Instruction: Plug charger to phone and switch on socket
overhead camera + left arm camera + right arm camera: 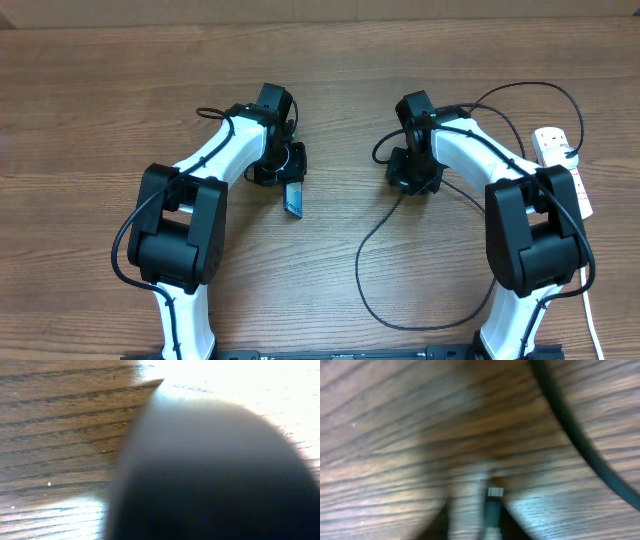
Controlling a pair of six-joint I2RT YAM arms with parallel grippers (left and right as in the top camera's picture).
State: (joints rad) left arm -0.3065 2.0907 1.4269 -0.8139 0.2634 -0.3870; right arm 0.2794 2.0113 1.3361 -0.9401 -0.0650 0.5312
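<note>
The phone [293, 200] hangs tilted from my left gripper [289, 180], its light-blue screen showing as a narrow strip just above the table. In the left wrist view it is a blurred dark mass [210, 470] filling most of the frame, and the fingers are hidden. My right gripper [409, 180] is partly open around the charger's connector tip [494, 492], which points out between its fingers [490, 522] over the wood. The thin black charger cable [370, 250] loops across the table toward the front. The grippers are about a hand's width apart. The white socket strip [563, 165] lies at the far right.
The black cable [540, 90] also arcs behind my right arm toward the socket strip and crosses the right wrist view [580, 435]. The strip's white cord [590, 310] runs down the right edge. The table [100, 120] is bare wood.
</note>
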